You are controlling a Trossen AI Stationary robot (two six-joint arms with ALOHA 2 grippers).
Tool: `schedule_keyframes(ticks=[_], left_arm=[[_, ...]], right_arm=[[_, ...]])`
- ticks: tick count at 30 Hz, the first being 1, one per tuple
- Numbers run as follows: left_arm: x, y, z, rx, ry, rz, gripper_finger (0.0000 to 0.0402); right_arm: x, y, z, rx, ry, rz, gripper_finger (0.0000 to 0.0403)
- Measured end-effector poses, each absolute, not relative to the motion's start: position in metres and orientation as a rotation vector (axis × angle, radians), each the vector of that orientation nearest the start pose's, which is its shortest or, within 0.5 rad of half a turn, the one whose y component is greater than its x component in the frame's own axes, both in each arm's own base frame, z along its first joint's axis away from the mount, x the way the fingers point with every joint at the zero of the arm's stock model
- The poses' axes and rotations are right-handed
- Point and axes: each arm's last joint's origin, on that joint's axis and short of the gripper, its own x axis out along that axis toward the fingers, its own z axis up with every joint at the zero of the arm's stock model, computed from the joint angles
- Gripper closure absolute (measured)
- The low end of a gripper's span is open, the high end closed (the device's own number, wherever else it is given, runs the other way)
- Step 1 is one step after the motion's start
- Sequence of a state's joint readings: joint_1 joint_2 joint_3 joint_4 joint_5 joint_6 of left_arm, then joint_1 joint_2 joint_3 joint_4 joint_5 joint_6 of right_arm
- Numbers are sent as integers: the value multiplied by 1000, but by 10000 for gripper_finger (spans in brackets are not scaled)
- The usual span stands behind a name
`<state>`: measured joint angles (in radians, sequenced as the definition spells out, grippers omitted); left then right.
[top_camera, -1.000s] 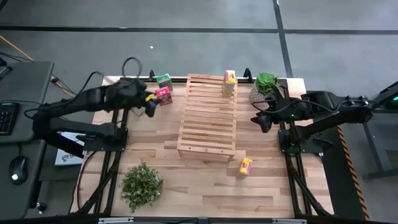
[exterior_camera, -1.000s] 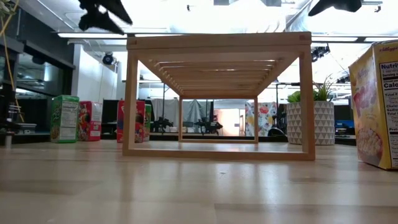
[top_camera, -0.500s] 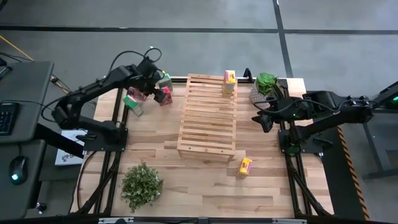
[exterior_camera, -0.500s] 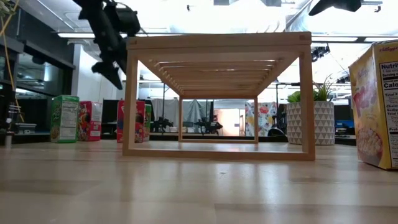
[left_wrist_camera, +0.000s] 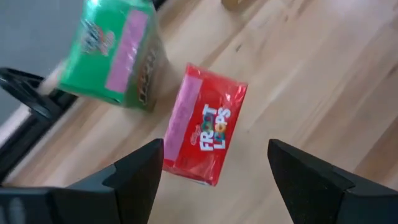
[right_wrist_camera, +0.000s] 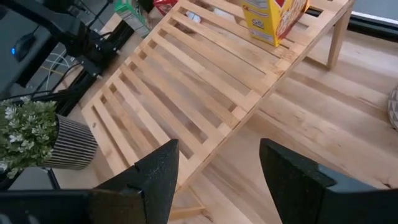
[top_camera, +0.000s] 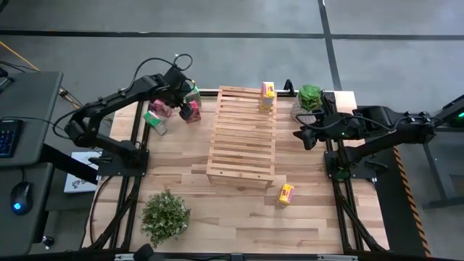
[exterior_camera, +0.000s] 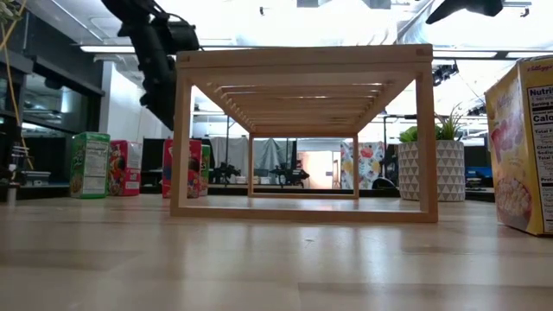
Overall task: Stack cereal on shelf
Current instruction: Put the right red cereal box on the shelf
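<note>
We see the left gripper (left_wrist_camera: 211,171) with fingers spread wide and nothing between them, poised right above a red cereal box (left_wrist_camera: 204,132) that stands clear of both tips. Just beside it stands a green box (left_wrist_camera: 115,57), with bare planks on the red box's other sides. From above, that left gripper (top_camera: 181,101) sits at the far left corner of the table (top_camera: 239,217), close to the long edge of the shelf (top_camera: 241,136). Another green box (top_camera: 155,120) lies nearer the table's left edge.

Over on the right, the right gripper (top_camera: 304,138) hangs beside the shelf's other long side, fingers wide, holding nothing, with an open strip of wood between it and the slats. A yellow box (top_camera: 267,97) stands on the shelf's far end; the rest of the slats are bare. One more yellow box (top_camera: 286,193) lies on the table near the shelf's near right corner.

A potted plant (top_camera: 309,98) occupies the far right corner, a bushier plant (top_camera: 164,214) the near left. Around the light plank table we see grey floor.
</note>
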<state>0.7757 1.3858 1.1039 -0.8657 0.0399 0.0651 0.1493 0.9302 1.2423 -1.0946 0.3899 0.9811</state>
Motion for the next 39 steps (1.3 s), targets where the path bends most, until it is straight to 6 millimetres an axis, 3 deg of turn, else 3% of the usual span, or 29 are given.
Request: schedule_keyframes(ticks=[11, 27, 39], left_arm=[[201, 197, 244, -336, 1170, 632, 121], [201, 183, 260, -268, 1114, 605, 122], [205, 188, 251, -192, 1177, 575, 122]], right_arm=[[145, 11, 380, 731, 570, -576, 187], [158, 13, 374, 699, 623, -597, 187], [158, 13, 374, 684, 626, -591, 187]])
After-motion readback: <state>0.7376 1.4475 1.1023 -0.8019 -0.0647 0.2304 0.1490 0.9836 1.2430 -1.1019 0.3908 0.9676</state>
